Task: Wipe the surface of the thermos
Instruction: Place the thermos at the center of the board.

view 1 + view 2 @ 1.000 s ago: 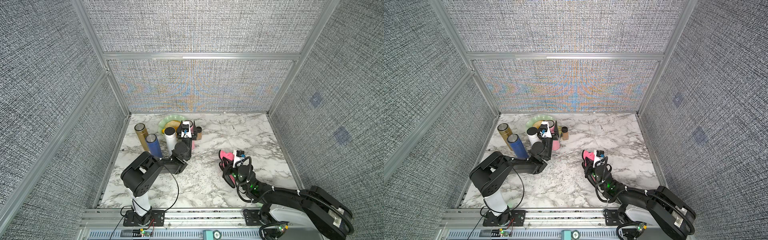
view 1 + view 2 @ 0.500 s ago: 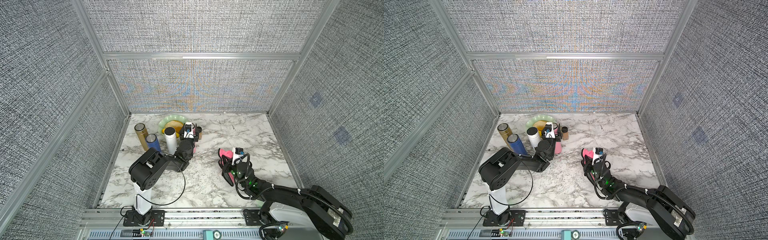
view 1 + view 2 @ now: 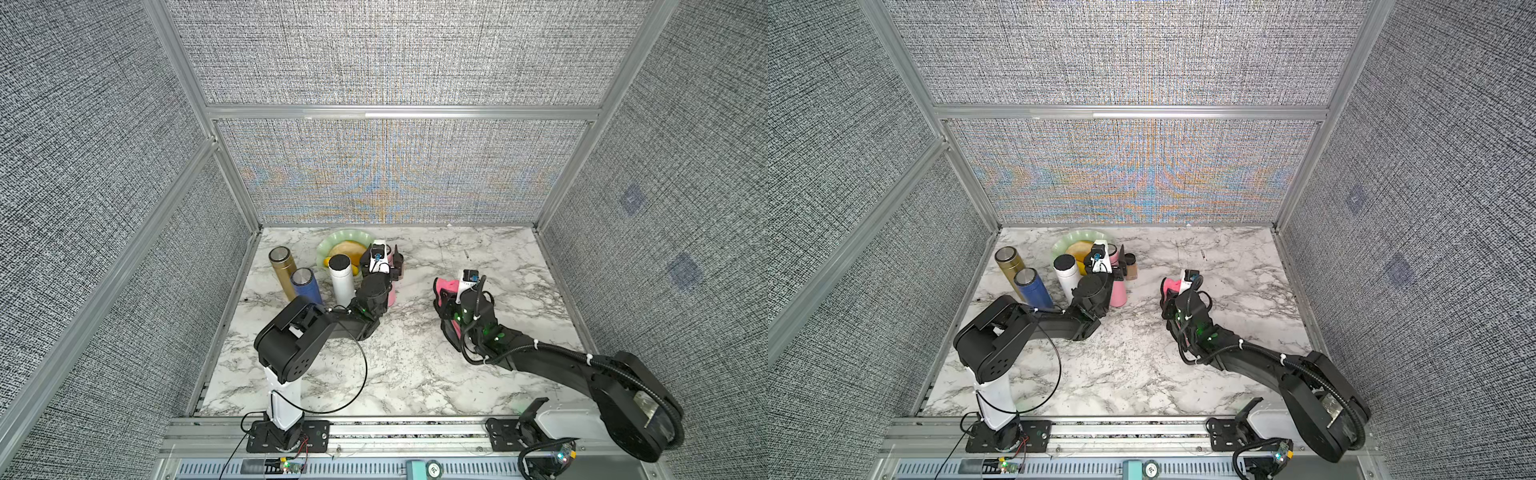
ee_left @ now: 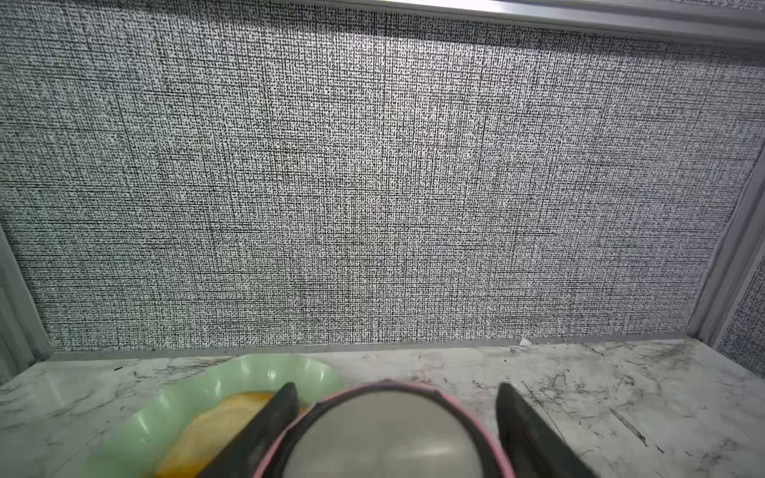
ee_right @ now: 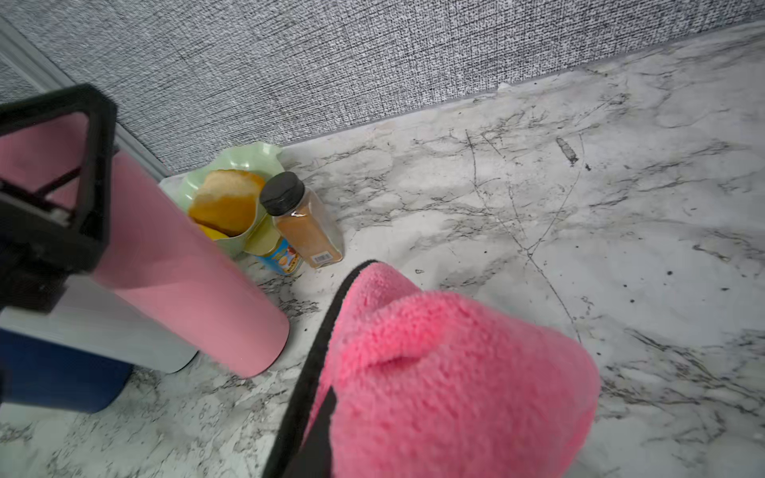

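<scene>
The pink thermos (image 3: 391,294) stands upright among other bottles at the back left, and its grey lid (image 4: 385,438) fills the low middle of the left wrist view. My left gripper (image 4: 396,389) is open and straddles its top. One finger (image 4: 281,409) lies against the rim and the other finger (image 4: 521,418) stands a little off it. My right gripper (image 3: 449,297) is to the right of the thermos, shut on a fluffy pink cloth (image 5: 447,372) that drapes over its fingers and hides them. A gap of bare table separates the cloth from the thermos (image 5: 186,281).
A gold bottle (image 3: 282,266), a blue bottle (image 3: 306,284) and a white bottle (image 3: 341,278) stand close left of the thermos. Behind it are a green plate (image 3: 345,243) with yellow food, a spice jar (image 5: 306,219) and a small can (image 5: 277,252). Fabric walls enclose the marble table (image 3: 415,365).
My left gripper's jaws have spread around the pink thermos's top, and that arm's elbow has swung right. The right gripper has carried the cloth a little farther back.
</scene>
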### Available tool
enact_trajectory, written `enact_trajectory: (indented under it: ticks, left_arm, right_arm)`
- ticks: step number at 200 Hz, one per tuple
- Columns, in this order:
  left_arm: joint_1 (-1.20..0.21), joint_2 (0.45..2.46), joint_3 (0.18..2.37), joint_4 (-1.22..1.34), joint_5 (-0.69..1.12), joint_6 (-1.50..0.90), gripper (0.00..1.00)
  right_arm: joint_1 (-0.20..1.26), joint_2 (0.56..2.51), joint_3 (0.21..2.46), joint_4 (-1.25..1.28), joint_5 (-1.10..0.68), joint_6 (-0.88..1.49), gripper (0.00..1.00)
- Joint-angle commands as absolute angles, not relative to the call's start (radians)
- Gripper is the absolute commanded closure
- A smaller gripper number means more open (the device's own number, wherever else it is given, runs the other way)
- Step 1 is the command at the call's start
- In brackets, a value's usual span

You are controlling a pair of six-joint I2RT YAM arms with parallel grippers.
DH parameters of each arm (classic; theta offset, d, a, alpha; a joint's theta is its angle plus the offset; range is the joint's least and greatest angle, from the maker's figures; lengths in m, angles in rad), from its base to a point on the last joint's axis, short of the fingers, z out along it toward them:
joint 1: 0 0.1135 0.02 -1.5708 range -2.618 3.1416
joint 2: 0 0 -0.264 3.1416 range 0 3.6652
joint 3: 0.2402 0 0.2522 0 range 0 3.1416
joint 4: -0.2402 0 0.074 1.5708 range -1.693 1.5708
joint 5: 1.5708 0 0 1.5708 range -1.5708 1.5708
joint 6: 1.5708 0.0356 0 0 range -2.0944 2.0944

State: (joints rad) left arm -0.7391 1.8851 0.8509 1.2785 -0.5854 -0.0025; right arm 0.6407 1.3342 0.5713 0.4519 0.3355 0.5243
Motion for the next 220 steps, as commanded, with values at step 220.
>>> enact_trajectory:
  ticks: [220]
  left_arm:
    - [-0.741,1.772,0.758,1.382,-0.496,-0.002,0.01]
  right_arm:
    - [0.6,1.507,0.69,0.34,0.315,0.553,0.79]
